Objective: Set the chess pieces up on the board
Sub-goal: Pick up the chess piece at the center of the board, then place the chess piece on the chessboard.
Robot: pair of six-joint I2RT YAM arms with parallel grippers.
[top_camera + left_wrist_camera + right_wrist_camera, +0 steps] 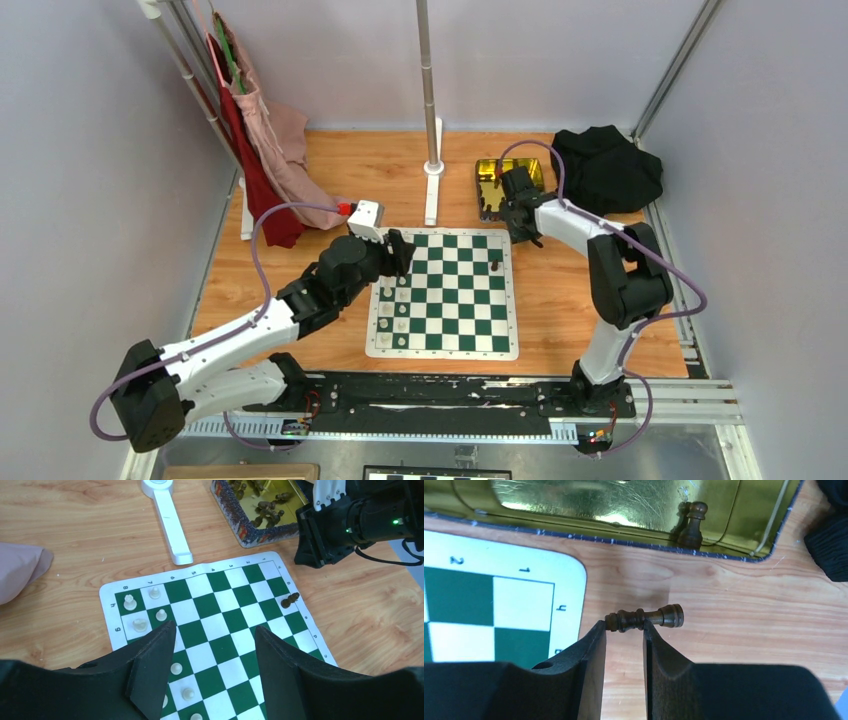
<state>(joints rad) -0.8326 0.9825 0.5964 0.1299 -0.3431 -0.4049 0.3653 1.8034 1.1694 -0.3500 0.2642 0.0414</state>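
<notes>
About half done: one dark piece (289,600) on board (215,605), right edge. Left gripper (215,628) wide, empty; right gripper (624,630) narrow at lying piece (659,616), hold unclear.

Board (443,292) is showing dark green and white checks inside a white border. Several chess pieces are appearing dark brown; the other figures (130,601) are showing cream-white. Tin (624,500) is gleaming gold. Counter (560,300) is displaying orange-tan wood grain. Left pincer (214,627) and right pincer (624,625) are showing black.
</notes>
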